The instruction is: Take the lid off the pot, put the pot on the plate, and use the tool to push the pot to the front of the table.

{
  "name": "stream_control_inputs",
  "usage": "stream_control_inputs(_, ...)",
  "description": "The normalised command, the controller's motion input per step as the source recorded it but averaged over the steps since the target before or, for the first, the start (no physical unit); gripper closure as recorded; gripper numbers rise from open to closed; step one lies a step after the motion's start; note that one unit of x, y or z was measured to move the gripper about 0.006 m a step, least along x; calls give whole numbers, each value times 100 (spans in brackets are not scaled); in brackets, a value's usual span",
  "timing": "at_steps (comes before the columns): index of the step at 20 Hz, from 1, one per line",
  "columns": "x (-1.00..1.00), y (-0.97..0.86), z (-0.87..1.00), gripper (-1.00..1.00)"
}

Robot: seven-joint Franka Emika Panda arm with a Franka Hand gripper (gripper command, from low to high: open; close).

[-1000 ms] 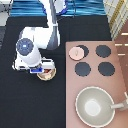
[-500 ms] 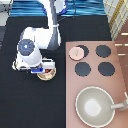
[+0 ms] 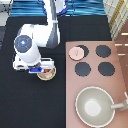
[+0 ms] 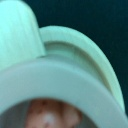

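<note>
Exterior view: one gripper (image 3: 42, 70) over one pot (image 3: 47, 75)

The arm (image 3: 52, 22) is reaching down from the exterior view's top, bending toward that view's left. Its white wrist (image 3: 27, 47) is sitting low over the black table's left half. The gripper (image 3: 44, 70) is pointing straight down under the wrist, with its blue block showing just beneath the white housing, right above the small pot.
</note>
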Motion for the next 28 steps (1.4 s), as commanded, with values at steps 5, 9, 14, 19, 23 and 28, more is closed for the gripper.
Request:
stream_control_inputs(5,-53,-32,61,-100)
stream_control_inputs(9,-47,-43,48,-100)
stream_control_inputs(14,-49,-41,35,-100)
stream_control_inputs(19,-55,-46,13,-100)
stream_control_inputs(23,-61,-50,9,-100)
stream_control_inputs(28,-68,-60,0,-100)
